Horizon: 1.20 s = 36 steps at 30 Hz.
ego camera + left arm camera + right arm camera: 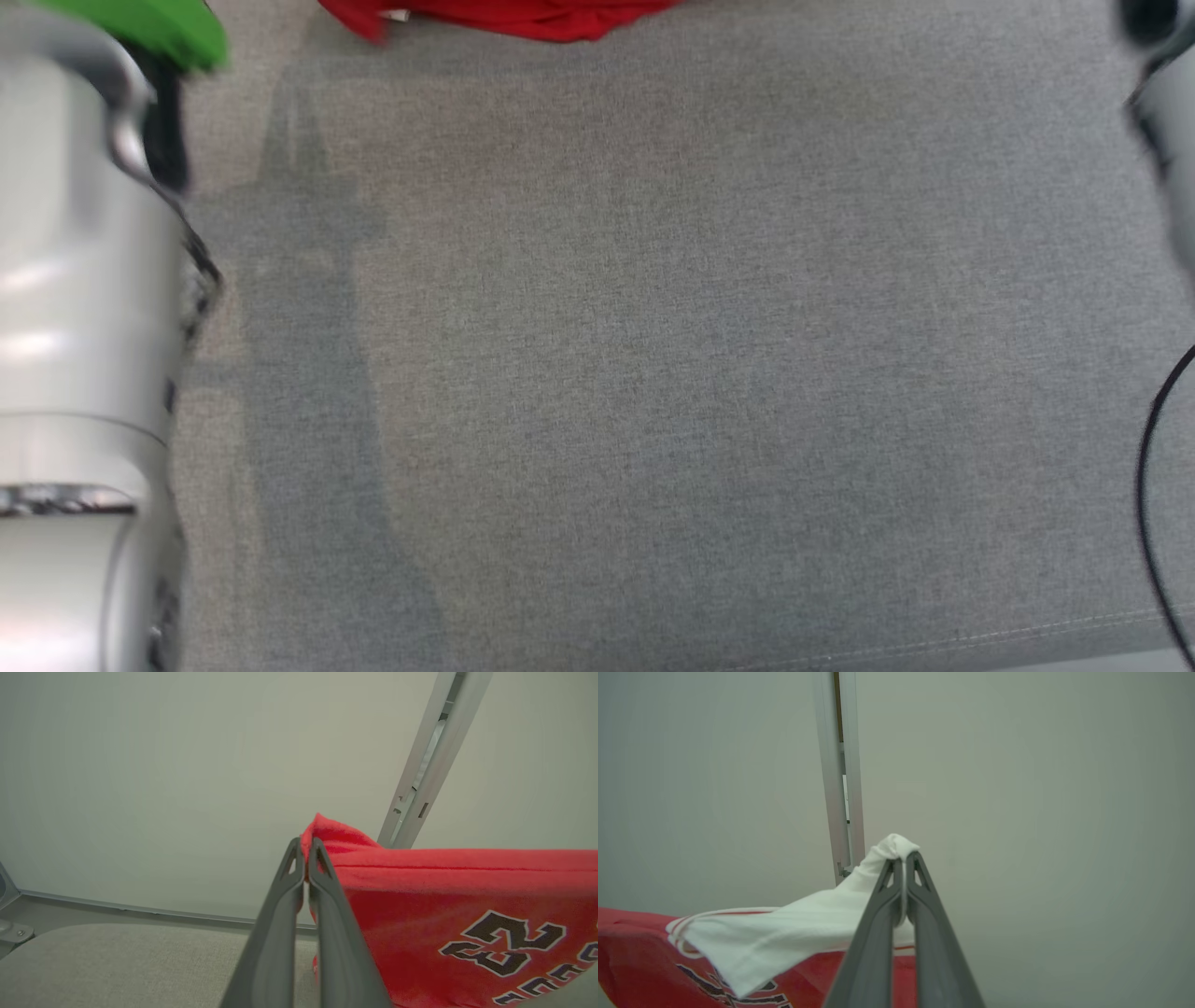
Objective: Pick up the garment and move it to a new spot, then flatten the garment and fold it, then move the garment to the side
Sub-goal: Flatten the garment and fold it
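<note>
The garment (448,896) is a red shirt with dark numbers outlined in white and a white sleeve (798,933). My left gripper (306,851) is shut on a red corner of it, held up in front of a pale wall. My right gripper (903,858) is shut on the bunched white sleeve end, and the red body (640,961) hangs to the lower left of it. In the head view a strip of the garment (504,17) shows at the top edge, above the grey cloth surface (653,373). My pale left forearm (75,355) fills the left side.
A metal upright post (434,760) stands against the wall behind the garment, also the post (840,774) in the right wrist view. A green object (159,28) sits at the head view's top left. A black cable (1153,485) runs along the right edge. The surface's front seam (980,639) is near.
</note>
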Available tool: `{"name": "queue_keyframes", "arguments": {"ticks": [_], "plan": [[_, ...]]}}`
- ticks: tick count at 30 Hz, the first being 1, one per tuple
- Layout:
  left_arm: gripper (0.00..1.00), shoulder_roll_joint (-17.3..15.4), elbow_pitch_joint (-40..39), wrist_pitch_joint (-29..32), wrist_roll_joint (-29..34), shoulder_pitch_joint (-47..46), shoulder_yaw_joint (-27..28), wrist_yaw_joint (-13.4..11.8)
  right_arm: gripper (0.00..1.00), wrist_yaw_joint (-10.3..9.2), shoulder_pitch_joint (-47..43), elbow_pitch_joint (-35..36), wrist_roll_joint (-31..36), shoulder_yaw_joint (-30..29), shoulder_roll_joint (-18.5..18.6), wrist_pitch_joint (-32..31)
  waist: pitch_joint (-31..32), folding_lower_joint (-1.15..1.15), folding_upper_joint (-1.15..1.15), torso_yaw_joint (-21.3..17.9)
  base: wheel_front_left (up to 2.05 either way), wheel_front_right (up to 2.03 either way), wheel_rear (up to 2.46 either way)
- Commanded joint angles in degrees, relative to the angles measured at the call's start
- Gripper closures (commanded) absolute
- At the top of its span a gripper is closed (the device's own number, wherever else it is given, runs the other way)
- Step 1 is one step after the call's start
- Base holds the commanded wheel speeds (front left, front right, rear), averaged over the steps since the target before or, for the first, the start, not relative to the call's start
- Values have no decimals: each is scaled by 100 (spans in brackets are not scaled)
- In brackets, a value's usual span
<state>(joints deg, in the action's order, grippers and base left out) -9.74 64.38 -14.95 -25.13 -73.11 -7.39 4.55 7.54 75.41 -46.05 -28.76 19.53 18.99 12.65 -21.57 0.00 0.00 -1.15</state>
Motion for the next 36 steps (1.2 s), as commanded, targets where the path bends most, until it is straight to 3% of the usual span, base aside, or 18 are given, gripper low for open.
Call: {"name": "queue_keyframes", "arguments": {"ticks": [1, 7, 10, 17, 22, 28, 36], "plan": [[100, 83, 122, -25, -81, 238, 53, 27, 100, -10, -251, -118, -148, 71, -43, 104, -192, 0, 0, -30, 0, 0, 0], [100, 402, 267, -28, -145, 1320, 181, 108, 100, -10, -1485, -443, -730, 319, -255, 253, -309, 0, 0, 56, 0, 0, 0], [100, 465, 2, -26, -144, 1805, 306, 134, 100, -10, -2089, -121, -917, 164, -209, 261, -307, 0, 0, 87, 0, 0, 0], [100, 548, -1683, -28, 237, 3489, 776, 128, 100, -9, -4359, 1674, -760, -946, -318, 254, -32, 0, 0, 146, 0, 0, 0], [100, 600, -2883, -26, 608, 4651, 800, 100, 100, -9, -5953, 3049, -398, -1596, -518, 255, 260, 0, 0, 213, 0, 0, 0], [100, 625, -4279, 73, 710, 5933, 743, -183, 100, -10, -7509, 4427, 52, -2069, -776, 254, 609, 0, 0, 182, 0, 0, 0], [100, 649, -6612, 1233, 756, 7571, 469, -766, 100, -10, -8666, 5612, 411, -2585, -1014, -368, 873, 0, 0, 155, 0, 0, 0]]}}
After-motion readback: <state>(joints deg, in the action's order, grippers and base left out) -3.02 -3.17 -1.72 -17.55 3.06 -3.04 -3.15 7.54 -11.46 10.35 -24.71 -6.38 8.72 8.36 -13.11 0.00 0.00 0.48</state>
